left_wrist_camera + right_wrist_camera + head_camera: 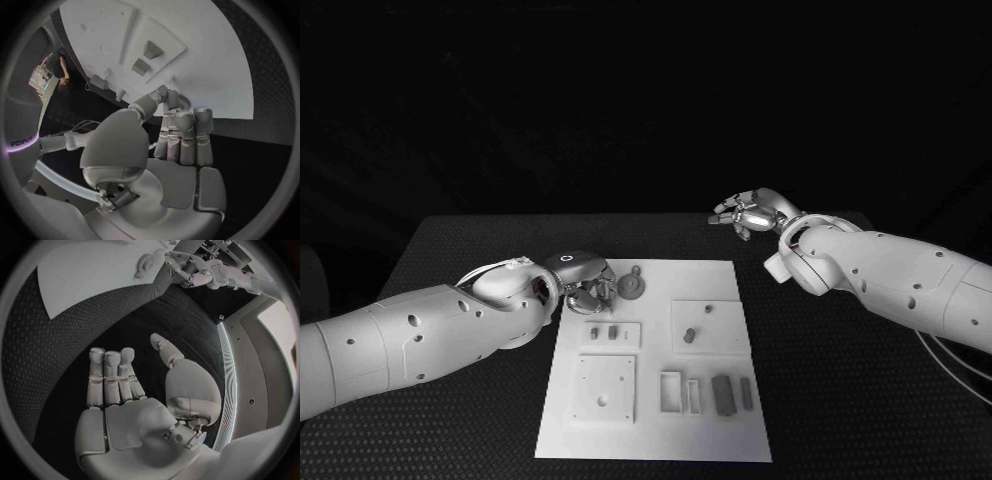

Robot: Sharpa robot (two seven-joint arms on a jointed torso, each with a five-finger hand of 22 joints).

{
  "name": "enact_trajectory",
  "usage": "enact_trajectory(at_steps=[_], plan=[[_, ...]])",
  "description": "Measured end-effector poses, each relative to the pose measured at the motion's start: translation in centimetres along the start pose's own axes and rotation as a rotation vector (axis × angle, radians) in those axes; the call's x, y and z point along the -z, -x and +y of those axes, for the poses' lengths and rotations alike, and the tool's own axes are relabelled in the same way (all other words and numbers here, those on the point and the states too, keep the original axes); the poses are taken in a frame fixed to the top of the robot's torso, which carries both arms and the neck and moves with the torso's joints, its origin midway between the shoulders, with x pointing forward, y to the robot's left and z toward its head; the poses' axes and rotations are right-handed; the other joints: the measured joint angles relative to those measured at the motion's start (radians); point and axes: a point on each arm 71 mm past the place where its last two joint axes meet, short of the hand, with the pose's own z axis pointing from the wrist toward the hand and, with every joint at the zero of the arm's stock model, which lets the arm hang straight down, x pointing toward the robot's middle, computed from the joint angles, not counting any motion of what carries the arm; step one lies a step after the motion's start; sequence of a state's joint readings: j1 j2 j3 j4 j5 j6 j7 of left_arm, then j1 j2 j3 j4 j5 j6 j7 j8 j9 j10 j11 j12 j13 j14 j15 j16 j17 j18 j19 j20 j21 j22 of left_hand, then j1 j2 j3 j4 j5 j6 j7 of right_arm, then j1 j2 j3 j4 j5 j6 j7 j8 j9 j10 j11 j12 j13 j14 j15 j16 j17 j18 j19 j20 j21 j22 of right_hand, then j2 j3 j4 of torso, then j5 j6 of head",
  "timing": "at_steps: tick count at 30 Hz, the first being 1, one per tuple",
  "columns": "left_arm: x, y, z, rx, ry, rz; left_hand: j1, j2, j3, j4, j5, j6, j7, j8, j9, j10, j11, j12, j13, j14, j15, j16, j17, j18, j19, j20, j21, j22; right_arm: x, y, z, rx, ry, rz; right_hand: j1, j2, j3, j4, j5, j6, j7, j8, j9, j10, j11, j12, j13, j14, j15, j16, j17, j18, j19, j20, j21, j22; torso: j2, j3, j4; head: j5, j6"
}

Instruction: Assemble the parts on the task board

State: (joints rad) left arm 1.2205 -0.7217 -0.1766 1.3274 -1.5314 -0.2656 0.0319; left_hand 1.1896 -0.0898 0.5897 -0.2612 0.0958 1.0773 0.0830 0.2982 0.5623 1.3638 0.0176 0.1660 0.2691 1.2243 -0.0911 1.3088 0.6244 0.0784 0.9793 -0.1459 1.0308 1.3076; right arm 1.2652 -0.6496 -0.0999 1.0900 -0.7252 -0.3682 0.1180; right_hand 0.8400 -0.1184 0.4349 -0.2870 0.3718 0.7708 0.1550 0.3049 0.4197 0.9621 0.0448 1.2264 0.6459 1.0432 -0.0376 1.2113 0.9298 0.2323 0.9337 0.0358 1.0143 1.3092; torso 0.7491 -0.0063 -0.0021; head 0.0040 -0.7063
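Left hand (164, 150) w/ fingers curled in, tips at the edge of the white task board (212, 75). Can't tell if they hold anything. On the board, a raised block (153, 42) carries two small dark parts (145, 58) side by side. Black table (269, 145) around it.

We see the task board (718, 425), a white rectangular plate, lying flat in the middle of the black table, its long sides running from the near edge toward the far edge. A round grey part (632, 286) with a short stem lies at the board's far left corner. Two small dark parts (603, 332) stand in a raised white block on the left side. Two small parts sit on the square block toward the right. Slim upright parts (723, 394) stand near the board's near right corner.
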Motion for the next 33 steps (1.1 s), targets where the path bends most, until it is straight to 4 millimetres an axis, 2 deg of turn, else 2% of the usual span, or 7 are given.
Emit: enact_trajectory(at_steps=[13, 33], plan=[[0.2, -0.3, 0.9, 0.013, 0.026, 0.014, -0.003, 0.0, 0.0, 0.0, 0.0, -0.002, 0.002, -0.001, 0.0, 0.0, 0.0, 0.0, 0.001, 0.0, 0.0, 0.0, -0.001, 0.0, 0.0, 0.0, 0.0, 0.0, 0.0, 0.0, 0.0, 0.0, 0.0, 0.0, 0.0, 0.0, 0.0, 0.0, 0.0, 0.0, 0.0, 0.0, 0.0, 0.0, 0.0, 0.0, -0.001, 0.0, 0.0, 0.004, 0.0, 0.0, 0.0, 0.0, 0.0, 0.0, 0.0, 0.0007, -0.0012, 0.003, -0.004], [0.1, -1.0, 0.6, 0.033, 0.021, 0.032, -0.009, -0.003, 0.004, -0.001, 0.0, 0.0, 0.0, -0.002, 0.0, 0.0, 0.0, -0.003, 0.001, 0.0, 0.0, 0.0, -0.003, 0.0, 0.0, 0.003, -0.001, 0.0, 0.0, 0.0, 0.0, 0.0, 0.0, 0.001, 0.0, 0.0, 0.0, 0.0, 0.0, 0.0, 0.0, 0.0, -0.001, 0.0, 0.0, 0.0, -0.002, 0.0, 0.0, 0.004, -0.001, 0.0, 0.0, 0.0, 0.0, 0.0, 0.0, 0.0016, -0.0026, 0.007, -0.006]])
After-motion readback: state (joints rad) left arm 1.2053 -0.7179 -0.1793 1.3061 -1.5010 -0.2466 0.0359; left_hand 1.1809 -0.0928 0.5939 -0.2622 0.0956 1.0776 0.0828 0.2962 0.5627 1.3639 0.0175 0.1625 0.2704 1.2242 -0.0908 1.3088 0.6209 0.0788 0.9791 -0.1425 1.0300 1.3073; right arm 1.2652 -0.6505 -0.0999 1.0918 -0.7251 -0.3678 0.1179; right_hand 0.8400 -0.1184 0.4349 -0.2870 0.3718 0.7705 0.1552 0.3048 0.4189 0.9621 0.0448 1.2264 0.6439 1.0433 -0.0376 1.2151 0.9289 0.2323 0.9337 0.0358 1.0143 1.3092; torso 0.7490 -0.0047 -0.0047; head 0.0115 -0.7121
